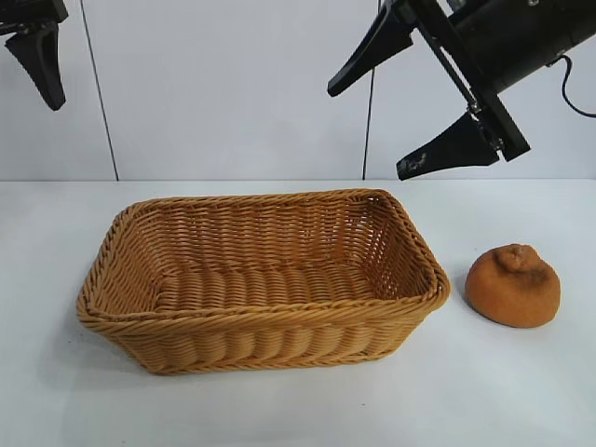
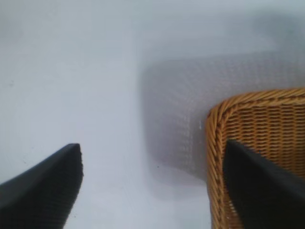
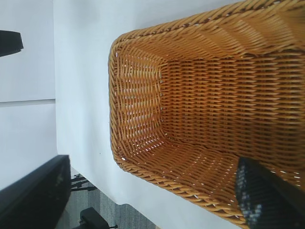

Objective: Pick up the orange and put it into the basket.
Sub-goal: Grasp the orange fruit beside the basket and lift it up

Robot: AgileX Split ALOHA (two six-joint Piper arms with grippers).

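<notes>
On table (image 1: 521, 391): orange (image 1: 513, 285) beside basket (image 1: 261, 321); both grippers' jaws apart, holding nothing.

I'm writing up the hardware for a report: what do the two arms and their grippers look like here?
Both are matte black. The right gripper has two tapered, pointed fingers on a flat black crossbar, behind it a thick cylindrical wrist with a thin black cable. The left gripper has the same wedge-shaped fingers, finely textured on their faces.
</notes>
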